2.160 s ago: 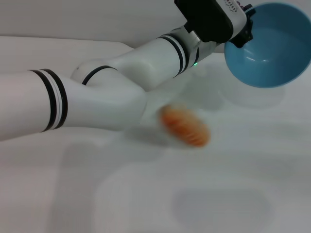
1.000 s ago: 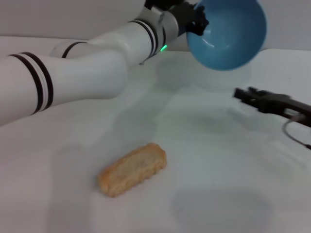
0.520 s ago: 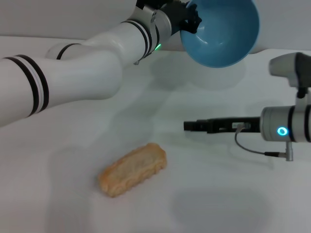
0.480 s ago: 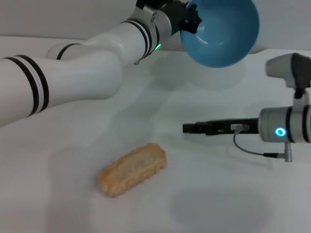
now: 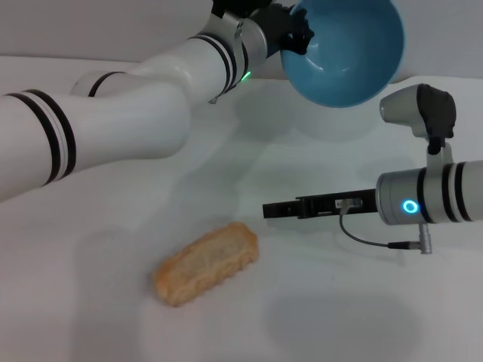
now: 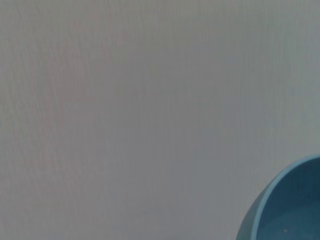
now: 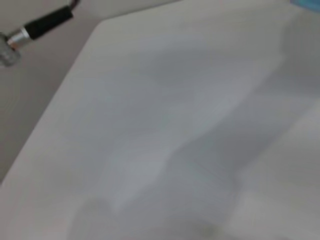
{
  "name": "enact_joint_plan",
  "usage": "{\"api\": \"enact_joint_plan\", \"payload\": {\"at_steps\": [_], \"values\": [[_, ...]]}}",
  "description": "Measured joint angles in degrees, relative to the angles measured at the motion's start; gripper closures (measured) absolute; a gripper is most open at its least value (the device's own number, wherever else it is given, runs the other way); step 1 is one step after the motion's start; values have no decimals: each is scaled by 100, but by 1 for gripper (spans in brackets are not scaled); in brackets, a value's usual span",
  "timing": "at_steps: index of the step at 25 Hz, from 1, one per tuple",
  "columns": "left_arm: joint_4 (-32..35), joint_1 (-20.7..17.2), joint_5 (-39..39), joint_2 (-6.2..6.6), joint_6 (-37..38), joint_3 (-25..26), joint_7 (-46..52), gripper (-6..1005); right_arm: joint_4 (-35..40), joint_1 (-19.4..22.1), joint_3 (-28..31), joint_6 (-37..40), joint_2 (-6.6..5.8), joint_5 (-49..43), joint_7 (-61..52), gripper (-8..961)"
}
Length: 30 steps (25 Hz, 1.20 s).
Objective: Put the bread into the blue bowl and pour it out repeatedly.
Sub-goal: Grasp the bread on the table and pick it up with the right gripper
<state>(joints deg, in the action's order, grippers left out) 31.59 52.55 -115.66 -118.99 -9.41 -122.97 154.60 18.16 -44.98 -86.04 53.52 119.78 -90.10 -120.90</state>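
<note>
Bread (image 5: 206, 262) lying tan, scalloped underside up on the white surface (image 5: 339, 317), well below the raised blue bowl (image 5: 346, 51)

Since half a second ago the right gripper (image 5: 273, 210) has reached nearer the bread, its jaws part open and empty; the left gripper (image 5: 296, 32) clamps the tilted bowl's rim
</note>
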Motion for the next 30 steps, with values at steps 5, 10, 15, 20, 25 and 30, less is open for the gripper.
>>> {"api": "enact_joint_plan", "payload": {"at_steps": [5,10,15,20,25,30], "values": [[12,0,0,-1,0,-20,0,1000,25,-40,-786,-215,2,863,-37,448],[35,1,0,-1,0,-24,0,999,147,-182,-2102,-575,2,1612,-561,452],[40,1,0,-1,0,-25,0,999,218,-196,-2298,-671,1,1618,-865,456],[41,1,0,0,1,-25,0,999,221,-193,-2326,-733,1,1612,-955,460],[75,5,0,-1,1,-25,0,999,305,-236,-2563,-849,1,1624,-998,464],[107,-2,0,-1,1,-25,0,999,317,-243,-2662,-897,2,1631,-1078,469]]}}
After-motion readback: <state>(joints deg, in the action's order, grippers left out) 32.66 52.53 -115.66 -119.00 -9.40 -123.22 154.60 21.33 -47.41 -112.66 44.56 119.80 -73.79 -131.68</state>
